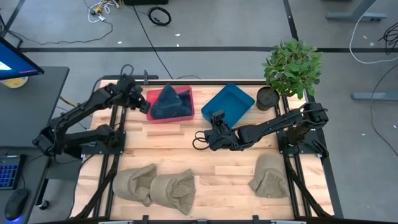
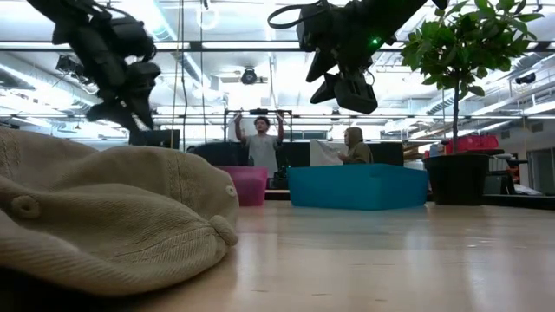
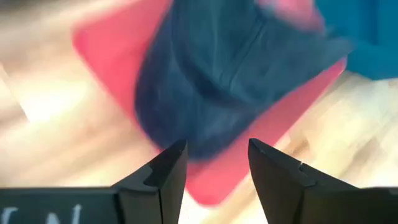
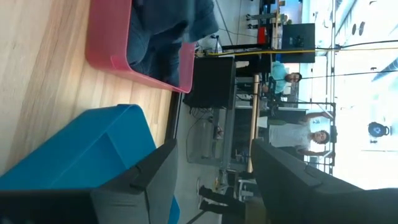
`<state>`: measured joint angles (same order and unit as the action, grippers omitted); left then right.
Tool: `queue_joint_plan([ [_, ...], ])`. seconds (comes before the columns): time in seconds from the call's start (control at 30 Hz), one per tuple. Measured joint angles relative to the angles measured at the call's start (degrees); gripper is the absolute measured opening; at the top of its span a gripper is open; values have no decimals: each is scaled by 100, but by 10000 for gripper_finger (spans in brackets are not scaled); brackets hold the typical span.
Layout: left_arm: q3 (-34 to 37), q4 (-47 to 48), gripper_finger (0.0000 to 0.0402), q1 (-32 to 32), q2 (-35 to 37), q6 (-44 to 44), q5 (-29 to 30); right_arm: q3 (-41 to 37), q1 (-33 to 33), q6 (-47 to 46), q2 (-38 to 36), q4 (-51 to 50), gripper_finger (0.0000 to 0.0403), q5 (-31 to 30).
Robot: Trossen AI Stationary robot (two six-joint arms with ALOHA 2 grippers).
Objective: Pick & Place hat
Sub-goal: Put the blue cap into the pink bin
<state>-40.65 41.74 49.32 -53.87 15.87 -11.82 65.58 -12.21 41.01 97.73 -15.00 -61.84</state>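
Pink bin: navy hat below left jaws.

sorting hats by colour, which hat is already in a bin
The dark blue hat, lying in the pink bin. The three tan hats all lie on the bare table.

Bright overhead ceiling lights glare in the low view; the left wrist view is motion-blurred.

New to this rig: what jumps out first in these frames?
The dark blue hat heaped in the red bin at the table's back, with the left tool open at its left edge. Beside it, an empty blue bin; the right tool hangs open mid-table. Three tan hats line the front edge.
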Motion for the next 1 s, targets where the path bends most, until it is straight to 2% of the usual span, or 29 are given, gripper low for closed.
queue_joint_plan([
  [0.1,-127,-626,161,-40,-12,-133,44,0,0,17,0,-1,208,0],
  [0.27,-133,-1584,115,-236,-311,-208,48,0,0,4,0,1,208,49],
  [0.5,-133,-2314,38,-612,-1525,-367,65,0,42,-7,0,172,208,971],
  [0.6,-131,-2358,9,-812,-2097,-484,62,0,70,-136,0,235,208,1049],
  [0.7,-129,-2344,5,-960,-2607,-501,80,0,132,-720,0,214,208,1049],
  [0.83,-158,-2496,7,-1073,-3160,-517,441,0,220,-1768,0,191,208,1173],
  [1.0,-166,-2541,8,-1075,-3425,-554,499,0,316,-2607,2,87,208,2202],
])
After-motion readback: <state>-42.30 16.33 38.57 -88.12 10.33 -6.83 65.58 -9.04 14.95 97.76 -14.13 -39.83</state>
